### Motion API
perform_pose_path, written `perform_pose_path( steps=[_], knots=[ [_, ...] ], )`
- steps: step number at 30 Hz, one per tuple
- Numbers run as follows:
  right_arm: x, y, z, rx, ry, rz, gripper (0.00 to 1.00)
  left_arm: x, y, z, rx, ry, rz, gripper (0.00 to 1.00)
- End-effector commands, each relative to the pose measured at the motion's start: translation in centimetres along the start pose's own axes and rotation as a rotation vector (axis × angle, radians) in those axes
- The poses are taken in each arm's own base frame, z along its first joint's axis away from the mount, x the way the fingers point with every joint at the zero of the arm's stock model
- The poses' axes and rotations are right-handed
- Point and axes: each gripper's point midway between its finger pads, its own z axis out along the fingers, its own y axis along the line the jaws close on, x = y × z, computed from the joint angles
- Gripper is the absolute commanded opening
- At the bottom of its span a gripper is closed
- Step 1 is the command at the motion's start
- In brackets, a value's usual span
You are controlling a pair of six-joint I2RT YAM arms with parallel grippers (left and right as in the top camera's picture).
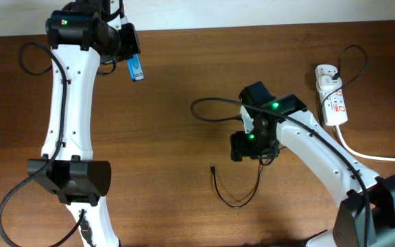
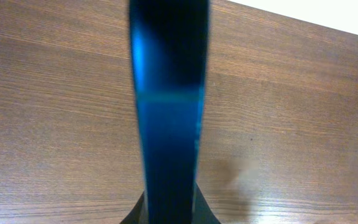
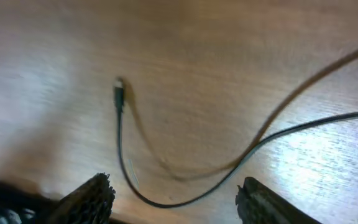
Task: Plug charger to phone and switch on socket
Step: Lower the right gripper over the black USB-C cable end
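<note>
Right claw hangs over the wooden table with its 2 fingertips well apart and nothing gripped between them. In the right wrist view the black charger cable arches above the wood and its low loop passes through the gap between the fingertips, touching neither. The cable's plug tip lies free on the table. From overhead the plug tip is at 8 o'clock from this claw, close by, and the cable sags into a loop at 6 o'clock before running back up under the claw.

At 2 o'clock from the right claw, well apart, the white power strip lies near the table's right edge, its thick white cord trailing off toward 4 o'clock.

Farthest off, at 10 o'clock, the left claw is closed on the phone, holding it clear of the table. In the left wrist view the phone stands between the fingers as 1 tall blue band, blurred.
</note>
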Motion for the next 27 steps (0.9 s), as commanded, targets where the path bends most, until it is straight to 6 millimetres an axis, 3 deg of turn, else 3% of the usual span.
perform_pose_path(
  steps=[1, 3, 5, 7, 8, 16, 17, 18, 27],
  knots=[
    [-0.3, 1.1, 0.9, -0.077, -0.019, -0.013, 0.60, -0.5, 0.1, -0.3, -0.003, -0.020, 0.012, 0.00],
    [-0.4, 3.3, 1.5, -0.159, -0.008, -0.038, 0.57, -0.5, 0.1, -0.3, -0.003, -0.021, 0.012, 0.00],
    [0.3, 4.6, 3.8, -0.145, 0.055, -0.010, 0.55, -0.5, 0.1, -0.3, -0.003, -0.021, 0.012, 0.00],
    [0.3, 5.4, 6.6, -0.128, 0.102, 0.039, 0.65, -0.5, 0.1, -0.3, -0.003, -0.020, 0.012, 0.00],
    [0.1, 5.4, 7.0, -0.126, 0.105, 0.049, 0.71, -0.5, 0.1, -0.3, -0.003, -0.020, 0.012, 0.00],
    [-0.5, 6.0, 7.2, -0.139, 0.082, 0.100, 0.75, -0.4, 0.1, -0.3, -0.004, -0.017, 0.012, 0.00],
    [-0.4, 6.1, 7.2, -0.148, 0.086, 0.100, 0.82, -0.4, 0.1, -0.3, -0.003, -0.017, 0.012, 0.00],
    [-0.3, 6.1, 7.2, -0.144, 0.092, 0.102, 0.97, -0.4, 0.1, -0.3, -0.003, -0.017, 0.012, 0.00],
    [-0.3, 6.0, 7.2, -0.142, 0.094, 0.103, 0.97, -0.4, 0.1, -0.3, -0.003, -0.017, 0.012, 0.00]
  ],
)
